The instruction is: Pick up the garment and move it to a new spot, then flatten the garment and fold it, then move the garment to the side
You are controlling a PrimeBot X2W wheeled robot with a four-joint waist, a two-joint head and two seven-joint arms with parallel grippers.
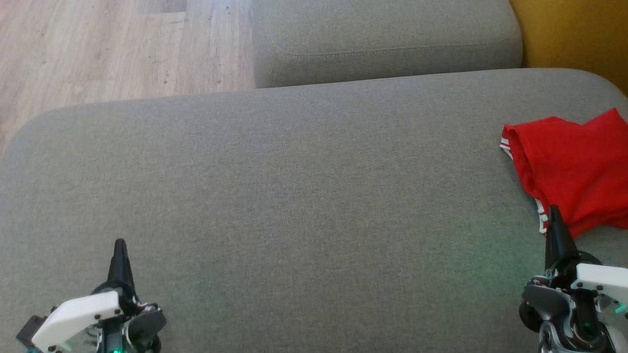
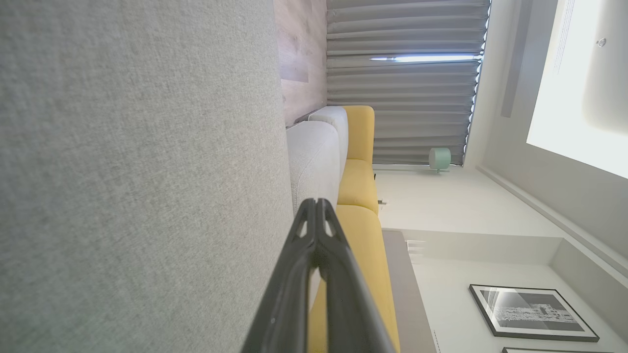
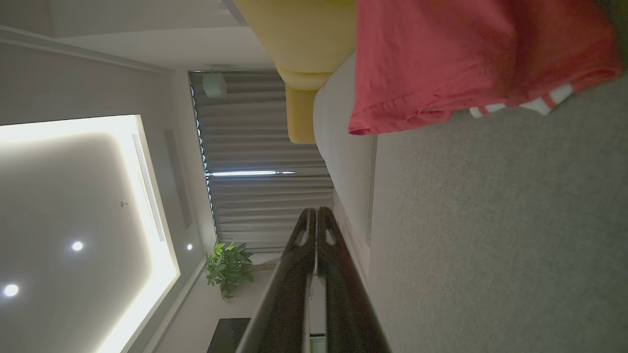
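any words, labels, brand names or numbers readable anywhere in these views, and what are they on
No text can be read.
The red garment, white-striped at its edge, bears no lettering on the side that shows.
The framed picture on the wall is too small and blurred to tell whether it holds any words.

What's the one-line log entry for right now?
garment: red, bunched, right side of cushion | left gripper: shut, empty | right gripper: shut, empty, near garment

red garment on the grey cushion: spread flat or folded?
Folded over, not spread: the red fabric garment lies in doubled layers at the right end of the grey upholstered cushion. Its right part is out of frame.
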